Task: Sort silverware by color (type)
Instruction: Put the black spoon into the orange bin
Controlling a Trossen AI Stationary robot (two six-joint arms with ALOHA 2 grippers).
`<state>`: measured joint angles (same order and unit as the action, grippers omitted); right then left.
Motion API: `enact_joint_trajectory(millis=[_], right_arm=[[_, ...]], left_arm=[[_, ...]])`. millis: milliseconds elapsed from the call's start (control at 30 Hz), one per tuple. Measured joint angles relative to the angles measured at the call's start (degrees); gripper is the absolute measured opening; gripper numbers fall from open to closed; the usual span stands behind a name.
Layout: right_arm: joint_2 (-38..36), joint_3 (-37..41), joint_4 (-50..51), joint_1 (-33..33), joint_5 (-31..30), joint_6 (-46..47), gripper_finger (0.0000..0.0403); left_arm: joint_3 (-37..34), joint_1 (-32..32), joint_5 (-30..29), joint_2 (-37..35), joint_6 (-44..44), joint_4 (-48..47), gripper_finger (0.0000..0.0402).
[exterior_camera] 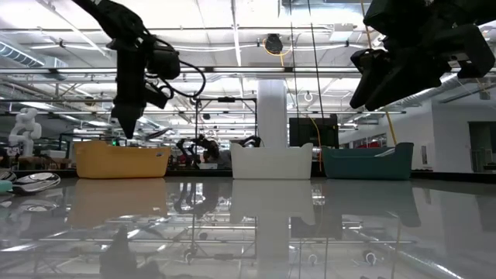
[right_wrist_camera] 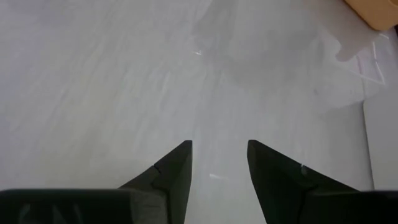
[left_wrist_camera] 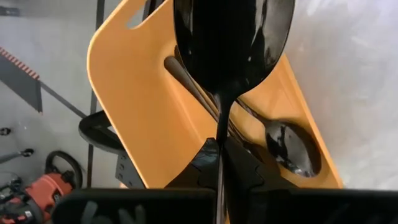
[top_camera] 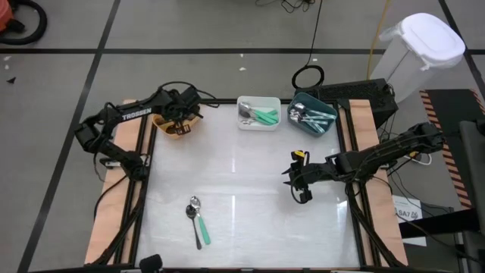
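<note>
High view: left gripper (top_camera: 179,115) over the orange bin (top_camera: 179,129); white bin (top_camera: 258,112) just right of it holds mint-handled spoons; teal bin (top_camera: 312,114) further right holds silver spoons; right gripper (top_camera: 299,176) hangs over bare table (top_camera: 242,174), well apart from the orange bin; two loose spoons (top_camera: 198,220) lie on the table, far from the orange bin, one mint-handled, the other dark-handled

Low view: left gripper points down above the orange bin (exterior_camera: 121,159); right gripper (exterior_camera: 395,74) high, clear of the teal bin (exterior_camera: 367,163)

Left wrist view: left gripper (left_wrist_camera: 221,163) clamped on the handle of a black spoon (left_wrist_camera: 233,40), bowl outward, directly over the orange bin (left_wrist_camera: 143,112); black spoons already lie inside

Right wrist view: right gripper (right_wrist_camera: 219,163) fingers apart, holding nothing, touching nothing

Step in hand: drop the black spoon in the orange bin

Method: keep the bowl inside the rim; lower before opening, so the spoon does not bounce out; lift straight up afterwards
</note>
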<state>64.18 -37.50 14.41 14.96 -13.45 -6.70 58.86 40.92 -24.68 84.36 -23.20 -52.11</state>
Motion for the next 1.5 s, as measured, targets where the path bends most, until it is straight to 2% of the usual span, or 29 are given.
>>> enact_joint_trajectory(millis=[367,567,1033,1500], right_arm=[[0.00,0.00,-2.66,0.00,0.00,-0.07,0.0148],[0.00,0.00,-2.61,0.00,0.01,-0.49,0.0148],[0.01,0.00,-3.03,0.00,0.02,-2.14,0.0148],[0.02,0.00,-3.03,0.00,0.02,-2.58,0.0148]], left_arm=[[-0.92,3.68,0.29,0.00,-2.51,3.10,0.0003],[-0.92,5.40,3.87,0.00,-2.67,2.85,0.0003],[-0.92,5.45,4.08,0.00,-5.09,6.23,0.0003],[-0.92,6.61,6.42,0.00,-2.13,5.41,0.0003]])
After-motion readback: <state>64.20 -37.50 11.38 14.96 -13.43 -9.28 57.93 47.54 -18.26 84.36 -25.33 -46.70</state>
